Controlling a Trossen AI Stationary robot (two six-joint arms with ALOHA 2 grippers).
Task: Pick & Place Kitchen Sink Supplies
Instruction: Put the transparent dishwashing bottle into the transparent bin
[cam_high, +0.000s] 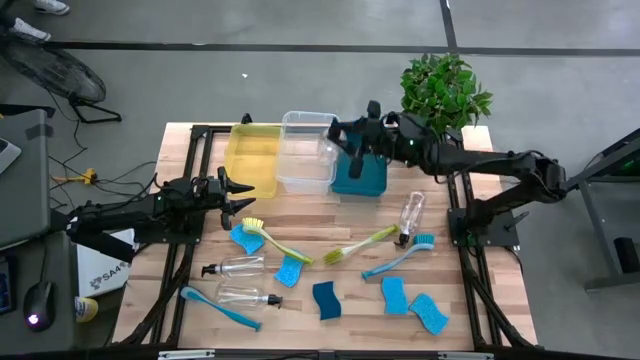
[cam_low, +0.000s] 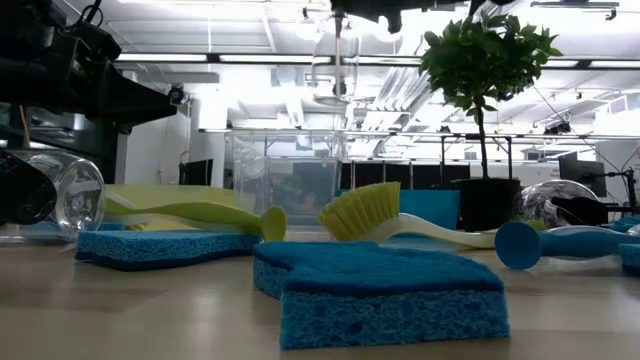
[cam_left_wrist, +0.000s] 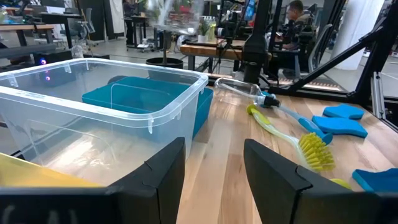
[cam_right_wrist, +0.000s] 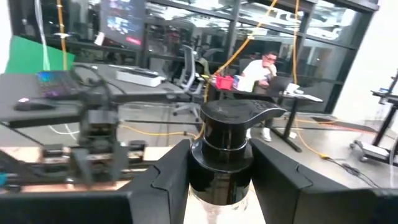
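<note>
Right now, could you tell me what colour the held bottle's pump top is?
Black pump top, best in the right wrist view.

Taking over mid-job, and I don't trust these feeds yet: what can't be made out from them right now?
- Right gripper: the right wrist view shows only the black pump top between its fingers; the bottle's body is cut off by the picture's edge.
- Teal bin: in the high view the right arm covers part of it, so its contents are unclear.
- Left gripper, open beside the yellow bin: nothing visible between its fingers.

table (cam_high: 350, 215): pale wood planks, smooth, matt
clear bin (cam_left_wrist: 93, 106): see-through glossy plastic
sponge (cam_low: 385, 290), nearest the low camera: blue, rough and porous
brush (cam_low: 360, 213) behind that sponge: yellow-green bristles, smooth plastic handle
right claw (cam_right_wrist: 219, 165): matt black fingers clamping a glossy black pump top (cam_right_wrist: 229, 146)
</note>
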